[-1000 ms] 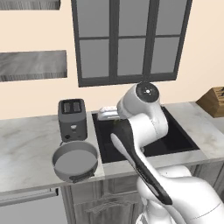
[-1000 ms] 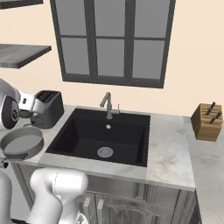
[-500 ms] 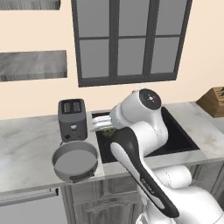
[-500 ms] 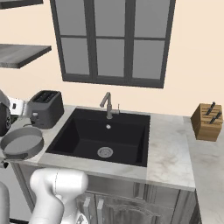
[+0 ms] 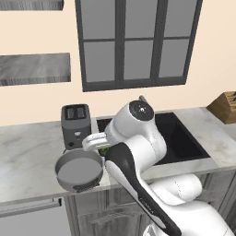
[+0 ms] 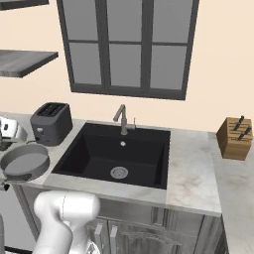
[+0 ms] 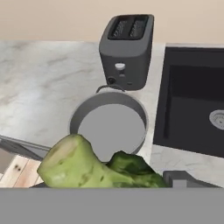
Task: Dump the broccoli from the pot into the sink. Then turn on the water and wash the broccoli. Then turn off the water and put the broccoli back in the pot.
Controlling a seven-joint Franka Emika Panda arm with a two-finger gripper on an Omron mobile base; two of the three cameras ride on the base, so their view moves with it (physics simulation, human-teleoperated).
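1. The gripper (image 5: 102,146) hangs high in front of the pot (image 5: 78,169), on the robot's side of it.
2. It is holding the broccoli (image 7: 98,168): in the hand view the floret fills the bottom, pale stem pointing left, dark green head to the right, clamped close to the camera. The grey fingers themselves show in front of it.
3. From the left base view, a sliver of the same green (image 5: 104,150) peeks out under the white hand.
4. The pot sits near the front edge of the counter, left of the sink, upright, and its grey inside shows bare (image 7: 109,129).
5. One loop handle (image 5: 87,186) faces the front edge; the other points back at the toaster (image 5: 75,124).
6. The toaster stands just behind the pot, toward the back wall.
7. The sink lies black and dry, silver drain (image 6: 119,172) in the middle of its floor.
8. The faucet (image 6: 121,119) stands at the sink's back edge, no stream coming from it.
9. A knife block (image 6: 234,138) rests on the counter to the right of the sink, well apart from the action.
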